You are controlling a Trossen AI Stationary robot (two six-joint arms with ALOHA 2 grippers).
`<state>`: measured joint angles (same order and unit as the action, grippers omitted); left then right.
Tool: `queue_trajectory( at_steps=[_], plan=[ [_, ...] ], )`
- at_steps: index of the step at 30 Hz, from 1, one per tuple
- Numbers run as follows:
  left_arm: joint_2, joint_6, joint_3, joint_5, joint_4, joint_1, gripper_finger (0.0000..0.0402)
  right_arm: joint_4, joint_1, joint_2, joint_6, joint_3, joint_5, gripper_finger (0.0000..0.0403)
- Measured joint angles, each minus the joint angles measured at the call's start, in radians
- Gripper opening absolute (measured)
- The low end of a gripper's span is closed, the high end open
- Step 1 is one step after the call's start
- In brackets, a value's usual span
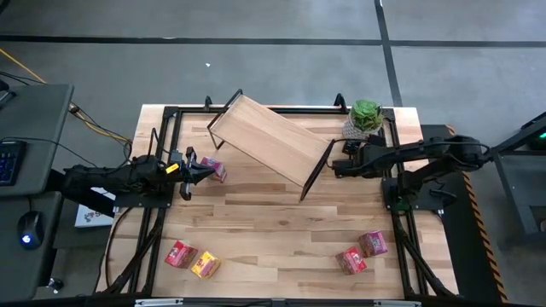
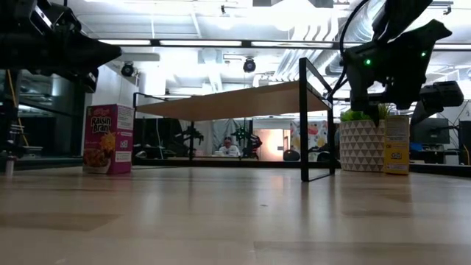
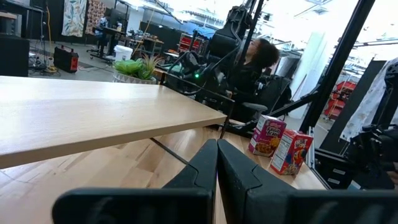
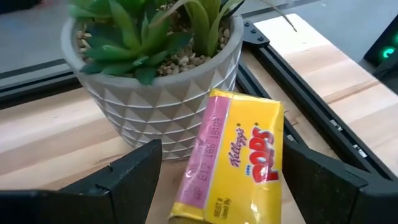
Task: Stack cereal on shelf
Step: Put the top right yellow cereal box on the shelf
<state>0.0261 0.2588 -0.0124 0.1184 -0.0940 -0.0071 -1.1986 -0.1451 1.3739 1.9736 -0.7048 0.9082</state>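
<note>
Overhead and table-level cameras share the shelf (image 1: 271,143).

- A robotics lab or open workshop hall is showing around the wooden table (image 1: 281,223), which is standing on a grey concrete floor crossed by dark lines.
- Beside the table, a desk is carrying a keyboard (image 1: 8,162) and mouse (image 1: 28,230).
- Beyond the table, exposed ceiling ducts (image 2: 324,33), strip lights, more equipment and a seated person (image 2: 229,146) are showing.
</note>
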Motion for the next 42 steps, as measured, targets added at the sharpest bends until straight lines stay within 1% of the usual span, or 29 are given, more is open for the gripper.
queue_trajectory(
  at_steps=[7, 14, 17, 21, 27, 30, 32, 35, 39, 40, 42],
  plan=[
    [0.0, 0.0, 0.0, 0.0, 0.0, 0.0, 0.0003, 0.001, -0.006, 0.032, -0.015, 0.0, -0.024, 0.0312],
    [0.0, 0.0, 0.0, 0.0, 0.0, 0.0, 0.0003, 0.001, -0.006, 0.046, -0.008, 0.0, -0.026, 0.0312],
    [0.0, 0.0, 0.0, 0.0, 0.0, 0.0, 0.0003, 0.0, -0.006, 0.046, -0.007, 0.0, -0.026, 0.0305],
    [0.0, 0.0, 0.0, 0.0, 0.0, 0.0, 0.0003, -0.002, -0.006, 0.046, -0.007, 0.0, -0.026, 0.027],
    [0.0, 0.0, 0.0, 0.0, 0.0, 0.0, 0.0003, -0.006, -0.006, 0.046, -0.01, 0.0, -0.029, 0.0179],
    [0.0, 0.0, 0.0, 0.0, 0.0, 0.0, 0.0003, -0.031, -0.006, 0.038, -0.024, -0.006, -0.049, 0.014],
    [0.0, 0.0, 0.0, 0.0, 0.0, 0.0, 0.0003, -0.079, 0.001, 0.033, -0.047, -0.032, -0.061, 0.0125],
    [0.0, 0.0, 0.0, 0.0, 0.0, 0.0, 0.0003, -0.201, 0.016, 0.03, -0.102, -0.109, -0.086, 0.0124],
    [0.0, 0.0, 0.0, 0.0, 0.0, 0.0, 0.0003, -0.375, 0.048, 0.027, -0.195, -0.264, -0.093, 0.0148],
    [0.0, 0.0, 0.0, 0.0, 0.0, 0.0, 0.0003, -0.38, 0.057, 0.026, -0.23, -0.308, -0.087, 0.0154],
    [0.0, 0.0, 0.0, 0.0, 0.0, 0.0, 0.0003, -0.357, 0.072, 0.013, -0.364, -0.389, -0.058, 0.0162]
  ],
)
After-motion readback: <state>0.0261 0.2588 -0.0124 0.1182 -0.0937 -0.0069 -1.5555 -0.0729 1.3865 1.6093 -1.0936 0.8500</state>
